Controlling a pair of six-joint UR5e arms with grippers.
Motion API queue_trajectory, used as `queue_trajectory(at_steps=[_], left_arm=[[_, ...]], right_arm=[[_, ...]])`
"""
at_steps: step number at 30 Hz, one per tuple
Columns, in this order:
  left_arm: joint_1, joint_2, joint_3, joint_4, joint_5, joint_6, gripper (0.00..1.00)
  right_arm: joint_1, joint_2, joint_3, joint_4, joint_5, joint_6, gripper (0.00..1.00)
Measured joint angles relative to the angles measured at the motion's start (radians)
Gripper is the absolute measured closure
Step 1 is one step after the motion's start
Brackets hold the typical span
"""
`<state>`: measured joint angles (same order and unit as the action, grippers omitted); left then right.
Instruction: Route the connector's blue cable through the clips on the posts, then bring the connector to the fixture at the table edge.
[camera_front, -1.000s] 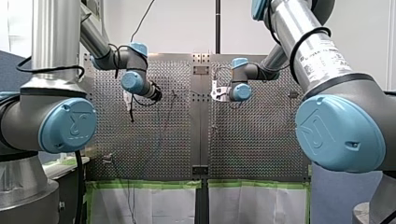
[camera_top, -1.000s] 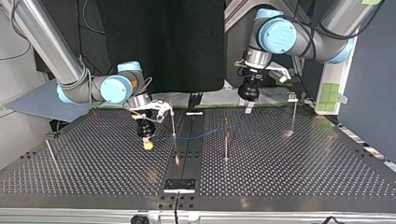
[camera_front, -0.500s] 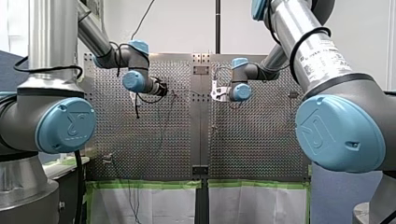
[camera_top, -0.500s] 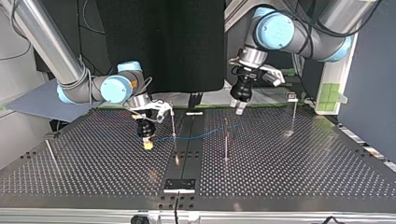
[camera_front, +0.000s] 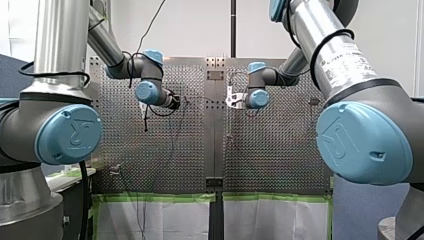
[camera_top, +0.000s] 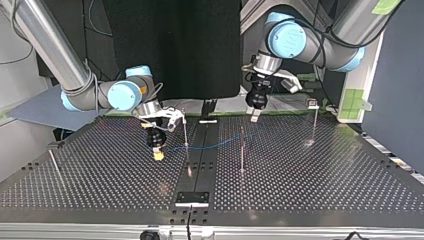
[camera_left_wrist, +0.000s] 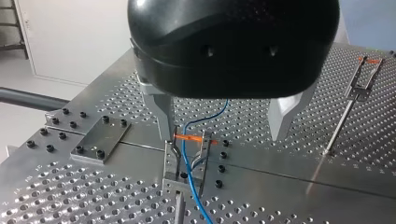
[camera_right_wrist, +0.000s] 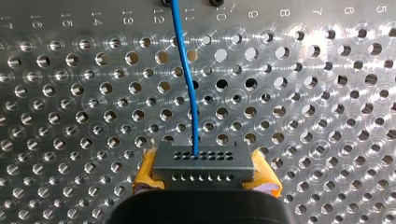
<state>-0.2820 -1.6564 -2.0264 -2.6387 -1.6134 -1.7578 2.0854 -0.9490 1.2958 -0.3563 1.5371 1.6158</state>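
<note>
In the right wrist view a grey connector with rows of holes sits between my right gripper's yellow pads, which are shut on it. Its blue cable runs ahead over the perforated table. In the top view my right gripper hangs low at the view's left, and the blue cable leads from it past a thin post toward the right. My left gripper stands open, its metal fingers above a clip through which the blue cable passes.
More thin posts stand on the table: one in the middle, one at the top view's right, one at its left. A dark plate is bolted at the near edge. Another clip on a post stands beside my left gripper.
My left arm has swung toward the top view's left and its gripper now hangs nearer the table's middle strip. My right arm and the connector have stayed still.
</note>
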Motion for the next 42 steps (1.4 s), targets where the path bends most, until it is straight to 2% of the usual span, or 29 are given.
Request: queue_trajectory(at_steps=[17, 25, 33, 37, 42], left_arm=[[-0.01, 0.0, 0.002, -0.003, -0.016, 0.032, 0.0], [-0.014, 0.001, 0.002, -0.015, -0.041, 0.051, 0.0], [-0.019, 0.006, 0.005, -0.023, -0.023, 0.031, 0.0], [-0.034, 0.016, 0.014, -0.018, 0.001, 0.038, 0.0], [-0.068, 0.016, 0.043, -0.004, -0.012, 0.069, 0.0]], right_arm=[[-0.001, 0.0, 0.0, 0.002, -0.001, 0.001, 1.0], [-0.001, 0.0, 0.0, 0.002, -0.002, 0.001, 1.0], [-0.003, 0.0, 0.0, 0.002, -0.002, 0.001, 1.0], [-0.004, 0.0, 0.001, 0.002, -0.002, 0.001, 1.0], [-0.007, 0.0, 0.001, 0.003, -0.002, 0.001, 1.0]])
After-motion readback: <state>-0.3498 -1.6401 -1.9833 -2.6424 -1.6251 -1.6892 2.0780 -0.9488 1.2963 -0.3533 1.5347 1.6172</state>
